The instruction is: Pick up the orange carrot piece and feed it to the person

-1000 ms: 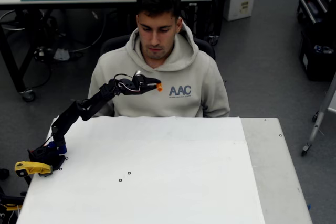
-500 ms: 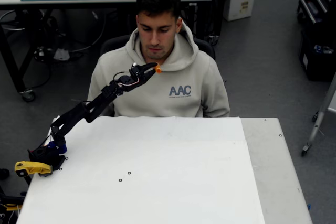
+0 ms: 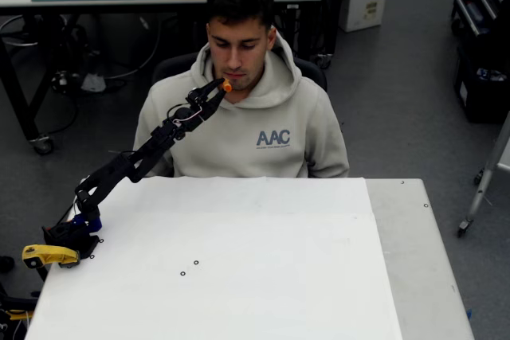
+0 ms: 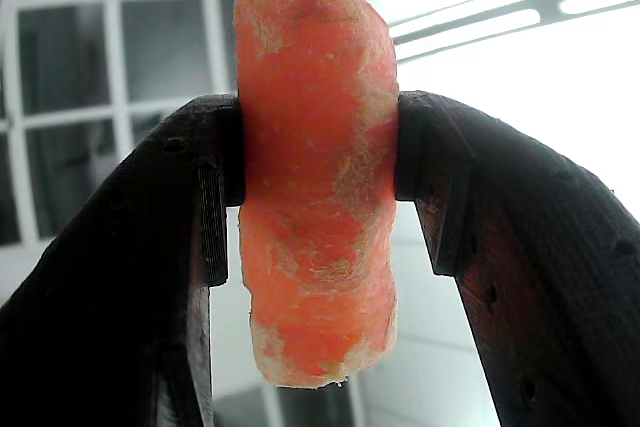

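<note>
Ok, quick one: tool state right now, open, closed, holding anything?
Tool: closed on the orange carrot piece, pinched between both fingers and raised near the person's mouth in the overhead view.

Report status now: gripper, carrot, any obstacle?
Gripper shut on the orange carrot piece, raised beside the person's chin. Carrot clamped between both fingers. Nothing between carrot and mouth.
</note>
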You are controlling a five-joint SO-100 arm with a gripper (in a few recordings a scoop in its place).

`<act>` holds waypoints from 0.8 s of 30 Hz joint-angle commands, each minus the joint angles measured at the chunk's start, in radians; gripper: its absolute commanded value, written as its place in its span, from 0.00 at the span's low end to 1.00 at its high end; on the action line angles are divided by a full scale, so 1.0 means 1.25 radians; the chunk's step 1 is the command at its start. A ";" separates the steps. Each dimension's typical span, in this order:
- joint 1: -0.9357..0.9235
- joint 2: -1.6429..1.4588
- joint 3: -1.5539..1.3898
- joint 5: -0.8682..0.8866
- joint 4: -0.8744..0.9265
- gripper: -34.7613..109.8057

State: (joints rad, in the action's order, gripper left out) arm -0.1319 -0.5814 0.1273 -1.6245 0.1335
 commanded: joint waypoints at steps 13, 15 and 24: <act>-0.009 -0.044 0.075 -0.015 -0.012 0.22; -0.009 -0.044 0.075 -0.015 -0.012 0.22; -0.007 -0.039 0.017 -0.016 -0.012 0.22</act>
State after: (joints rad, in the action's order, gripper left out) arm -0.1350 -0.5814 0.1273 -1.6368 0.1335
